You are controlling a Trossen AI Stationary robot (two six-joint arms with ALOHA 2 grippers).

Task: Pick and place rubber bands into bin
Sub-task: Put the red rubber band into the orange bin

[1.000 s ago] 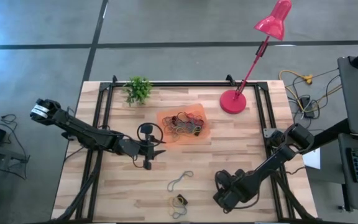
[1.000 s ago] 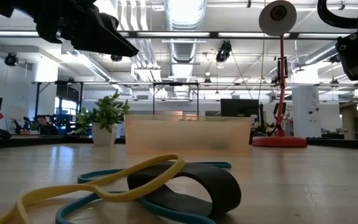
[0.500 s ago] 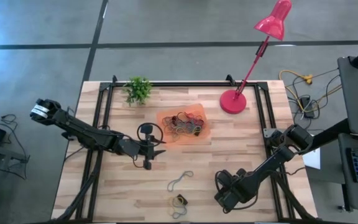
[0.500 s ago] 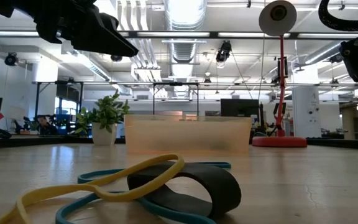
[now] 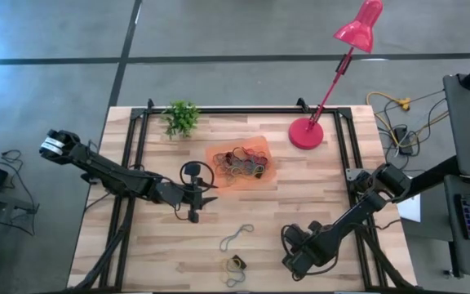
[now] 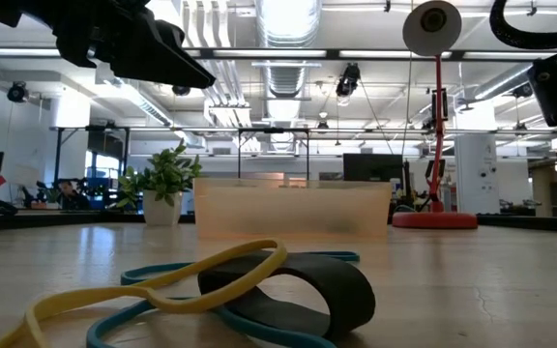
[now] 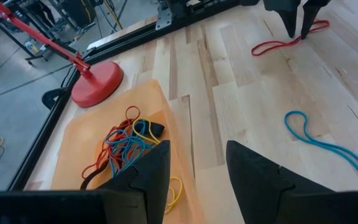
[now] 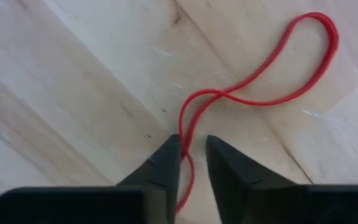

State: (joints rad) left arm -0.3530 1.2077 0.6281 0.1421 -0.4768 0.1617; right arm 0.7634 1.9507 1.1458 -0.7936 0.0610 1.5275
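A wooden desk [image 5: 317, 188] seen from above, with two dark robot arms. Near the desk's front right corner the right gripper [image 8: 191, 163] is down at the surface, its two fingers nearly together with one end of a red rubber band [image 8: 260, 87] running between them; whether they have pinched it cannot be told. The orange bin [image 5: 215, 155] sits at mid-desk toward the back edge, already holding a tangle of rubber bands [image 5: 241, 163]. Loose bands lie near the front edge: a blue one [image 5: 237, 237] and a small yellow, teal and black heap [image 6: 249, 285]. The left gripper [image 7: 194, 180] waits, open and empty, beside the bin's left front corner. The step in hand looks like the pick of the red band; next would come closing fully, lifting, and carrying it over to the bin
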